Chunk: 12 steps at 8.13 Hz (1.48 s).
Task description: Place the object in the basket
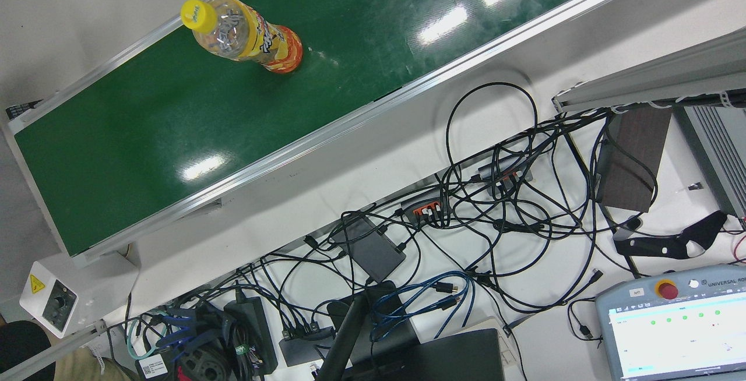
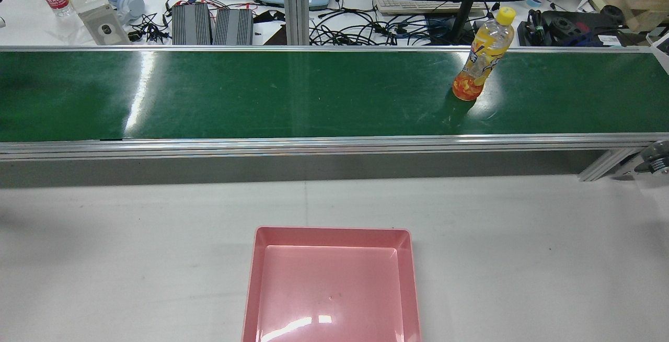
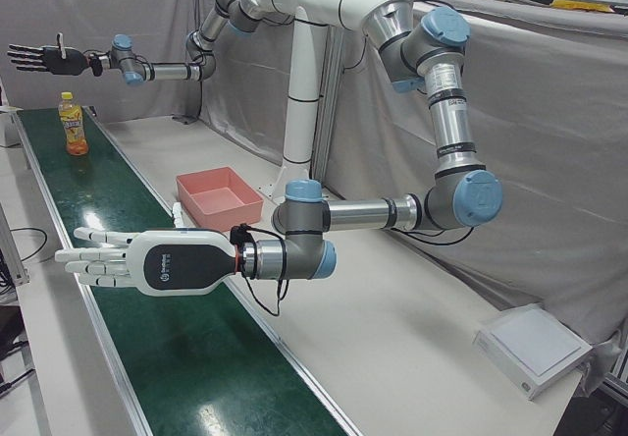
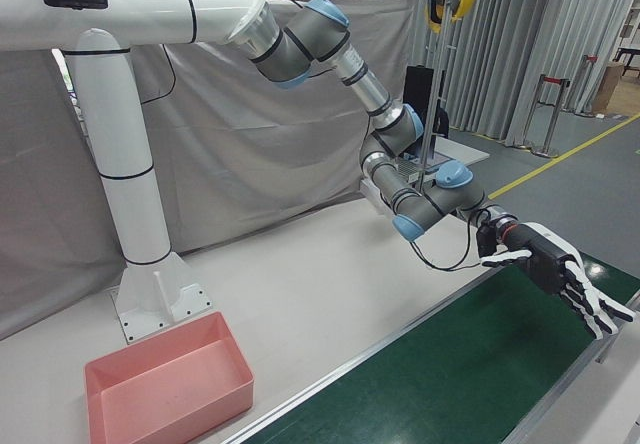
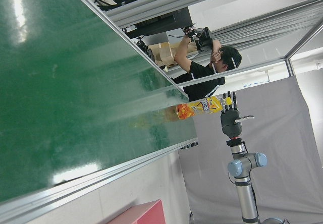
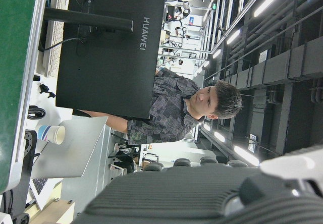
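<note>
Open hand (image 4: 560, 276) over green belt (image 4: 450, 384) – fingers spread; pink basket (image 4: 168, 388) on table, well apart.

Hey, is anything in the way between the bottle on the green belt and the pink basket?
Nothing stands between them. The stretch of belt and white table from the bottle to the basket is bare. Only the belt's metal side rail crosses the path, so the bottle likely needs lifting over it.

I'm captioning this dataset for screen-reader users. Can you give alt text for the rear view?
A yellow-capped orange drink bottle stands upright on the right part of a long green conveyor belt. An empty pink tray sits on the white table in front, and a cluttered desk lies beyond; a robot hand's dark fingers show at the top left edge.
</note>
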Tool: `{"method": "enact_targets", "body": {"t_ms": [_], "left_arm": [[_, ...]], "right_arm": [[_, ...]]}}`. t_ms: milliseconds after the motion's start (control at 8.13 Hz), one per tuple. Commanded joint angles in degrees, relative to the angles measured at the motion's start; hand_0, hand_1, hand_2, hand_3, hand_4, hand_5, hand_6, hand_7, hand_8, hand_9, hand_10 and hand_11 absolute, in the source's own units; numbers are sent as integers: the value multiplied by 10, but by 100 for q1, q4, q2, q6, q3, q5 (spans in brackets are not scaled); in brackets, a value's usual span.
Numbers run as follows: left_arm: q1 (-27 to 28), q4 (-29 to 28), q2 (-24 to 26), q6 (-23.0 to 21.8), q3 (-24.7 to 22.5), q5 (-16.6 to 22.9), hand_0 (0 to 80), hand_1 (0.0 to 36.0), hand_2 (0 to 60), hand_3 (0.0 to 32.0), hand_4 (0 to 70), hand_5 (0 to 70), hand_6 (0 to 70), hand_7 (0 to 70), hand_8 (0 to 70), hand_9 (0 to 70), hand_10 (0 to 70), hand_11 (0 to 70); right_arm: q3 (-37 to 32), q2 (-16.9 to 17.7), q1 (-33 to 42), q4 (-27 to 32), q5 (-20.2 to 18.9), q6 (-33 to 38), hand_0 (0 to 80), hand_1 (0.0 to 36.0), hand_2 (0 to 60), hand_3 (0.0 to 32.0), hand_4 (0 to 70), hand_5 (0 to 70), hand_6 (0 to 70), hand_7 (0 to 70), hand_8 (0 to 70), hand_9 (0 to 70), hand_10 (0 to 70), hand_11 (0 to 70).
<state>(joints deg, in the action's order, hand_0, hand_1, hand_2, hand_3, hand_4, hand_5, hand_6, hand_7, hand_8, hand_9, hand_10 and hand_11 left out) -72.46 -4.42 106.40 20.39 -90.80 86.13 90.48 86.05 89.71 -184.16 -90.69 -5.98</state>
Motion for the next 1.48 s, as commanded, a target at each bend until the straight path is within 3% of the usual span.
{"method": "enact_targets", "body": {"t_ms": [0, 1352], "left_arm": [[-31, -6, 3, 0, 1, -8, 518, 143, 0, 0, 185, 118, 0, 0, 51, 93, 72, 121], [39, 20, -5, 9, 132, 0, 515, 133, 0, 0, 179, 105, 0, 0, 38, 75, 80, 131]], "right_arm": [[5, 0, 2, -6, -1, 0, 0, 0, 0, 0, 0, 0, 0, 0, 0, 0, 0, 0], [14, 0, 2, -6, -1, 0, 0, 0, 0, 0, 0, 0, 0, 0, 0, 0, 0, 0]]}}
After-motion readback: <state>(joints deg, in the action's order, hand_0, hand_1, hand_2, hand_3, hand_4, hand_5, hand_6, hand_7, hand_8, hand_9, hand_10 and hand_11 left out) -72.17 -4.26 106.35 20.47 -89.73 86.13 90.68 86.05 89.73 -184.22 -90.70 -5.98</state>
